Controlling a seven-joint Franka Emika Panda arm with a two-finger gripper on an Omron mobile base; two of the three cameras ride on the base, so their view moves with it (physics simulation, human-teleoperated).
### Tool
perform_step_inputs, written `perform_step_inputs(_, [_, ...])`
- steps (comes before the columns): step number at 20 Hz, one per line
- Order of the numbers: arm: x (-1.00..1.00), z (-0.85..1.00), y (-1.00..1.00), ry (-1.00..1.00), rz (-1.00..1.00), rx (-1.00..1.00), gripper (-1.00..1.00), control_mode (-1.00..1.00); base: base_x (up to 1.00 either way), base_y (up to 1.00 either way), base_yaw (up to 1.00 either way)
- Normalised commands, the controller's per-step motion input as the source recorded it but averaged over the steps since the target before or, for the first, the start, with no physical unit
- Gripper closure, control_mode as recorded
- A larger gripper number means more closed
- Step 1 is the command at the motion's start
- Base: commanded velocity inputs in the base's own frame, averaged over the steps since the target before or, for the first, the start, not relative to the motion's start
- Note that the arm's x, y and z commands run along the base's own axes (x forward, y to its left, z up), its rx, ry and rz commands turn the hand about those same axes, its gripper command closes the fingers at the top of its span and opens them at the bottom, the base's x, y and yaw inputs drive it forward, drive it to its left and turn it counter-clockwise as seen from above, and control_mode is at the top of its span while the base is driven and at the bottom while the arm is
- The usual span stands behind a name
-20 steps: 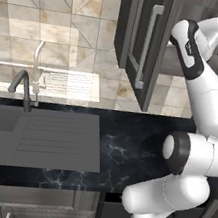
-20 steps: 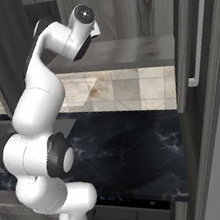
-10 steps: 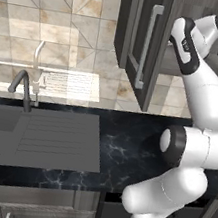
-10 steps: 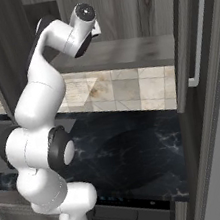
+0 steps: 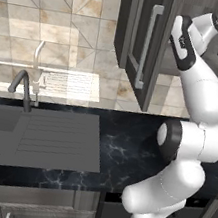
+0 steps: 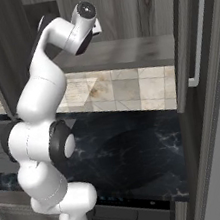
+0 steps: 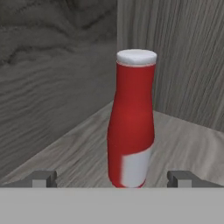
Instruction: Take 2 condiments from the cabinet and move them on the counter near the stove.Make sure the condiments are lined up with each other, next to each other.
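A slim red condiment bottle (image 7: pixel 131 127) with a white cap stands upright on the grey shelf (image 7: pixel 70 153) of the dark wood-grain cabinet (image 5: pixel 140 30), close to its back corner. My gripper (image 7: pixel 113 179) is open, level with the bottle's base, with one fingertip (image 7: pixel 43 178) on each side of it and not touching it. In the base views my hand (image 6: pixel 85 16) reaches into the cabinet above the shelf (image 6: pixel 123 54). The glossy black counter (image 5: pixel 124 149) lies below. The stove is below the cabinet.
A dark sink (image 5: pixel 35 133) with a curved faucet (image 5: pixel 23 88) sits at the left of the counter. The cabinet's open door (image 6: pixel 193 47) with its silver bar handle (image 6: pixel 198 36) stands at my right. Another handled door (image 5: pixel 150 47) hangs left of the arm.
The arm has reached a little higher and deeper into the cabinet. The gripper has stayed open.
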Motion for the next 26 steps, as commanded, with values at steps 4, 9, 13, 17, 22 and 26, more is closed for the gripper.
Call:
perform_step_inputs(4, [0.14,0.0,0.0,0.0,0.0,0.0,-1.0,-1.0,0.0,0.0,0.0])
perform_step_inputs(9, [0.13,-0.03,0.0,0.0,0.0,0.0,-1.0,-1.0,0.0,0.0,0.0])
perform_step_inputs(13, [0.14,-0.03,0.0,0.01,0.0,0.0,-1.0,-1.0,0.0,0.0,0.0])
perform_step_inputs(17, [0.06,-0.01,0.0,0.0,0.0,0.0,-1.0,-1.0,0.0,0.0,0.0])
perform_step_inputs(22, [0.05,-0.02,0.01,0.0,0.0,0.0,-1.0,-1.0,0.0,0.0,0.0])
perform_step_inputs(26, [0.08,0.0,0.01,0.02,0.0,0.0,-1.0,-1.0,0.0,0.0,0.0])
